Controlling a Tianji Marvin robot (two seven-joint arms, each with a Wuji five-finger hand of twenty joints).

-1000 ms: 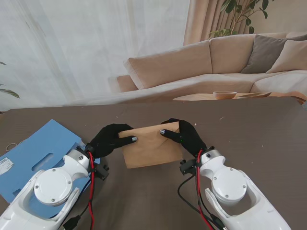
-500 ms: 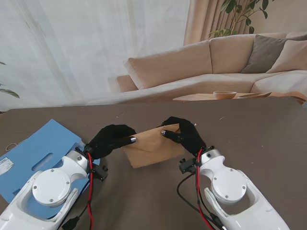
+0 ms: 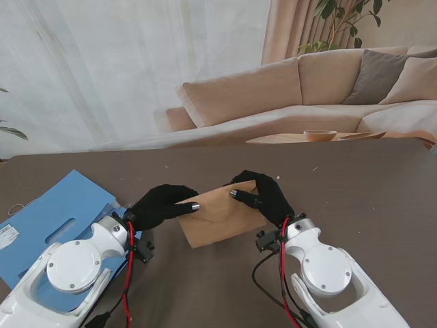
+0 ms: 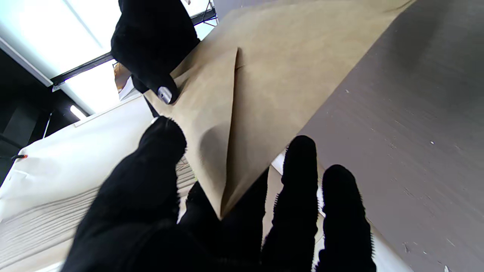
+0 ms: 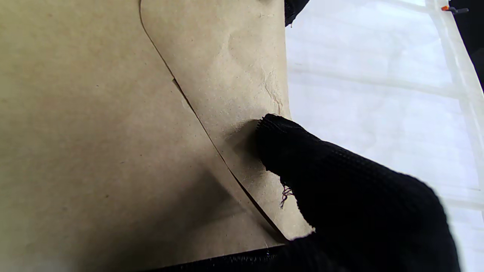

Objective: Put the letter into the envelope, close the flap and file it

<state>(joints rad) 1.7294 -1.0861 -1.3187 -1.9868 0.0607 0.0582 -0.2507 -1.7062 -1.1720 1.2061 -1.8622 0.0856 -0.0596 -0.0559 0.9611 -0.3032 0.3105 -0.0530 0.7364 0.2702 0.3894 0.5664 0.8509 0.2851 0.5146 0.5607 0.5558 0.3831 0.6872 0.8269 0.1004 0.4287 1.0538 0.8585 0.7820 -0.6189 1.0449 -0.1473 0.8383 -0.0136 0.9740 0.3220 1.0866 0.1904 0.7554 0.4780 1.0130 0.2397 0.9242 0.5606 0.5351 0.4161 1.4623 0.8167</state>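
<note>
A brown paper envelope [image 3: 222, 220] is held between both black-gloved hands over the dark table [image 3: 355, 191], tilted with its right end farther from me. My left hand [image 3: 162, 205] is shut on its left corner, thumb on top and fingers [image 4: 298, 189] underneath. My right hand [image 3: 265, 195] is shut on the far right edge. In the right wrist view its thumb [image 5: 302, 158] presses on the folded flap [image 5: 227, 68] of the envelope [image 5: 87, 132]. The left wrist view shows the envelope [image 4: 280, 75] with its flap down and my right hand [image 4: 151, 41] at its far end. No letter shows.
A blue file folder [image 3: 51, 215] lies flat on the table at the left, partly under my left arm. A sofa [image 3: 307, 89] and a low table with a wooden bowl [image 3: 319, 135] stand beyond the table's far edge.
The envelope has turned, its left end swinging nearer to me. Both hands kept their hold; the left hand shifted slightly right and nearer.
</note>
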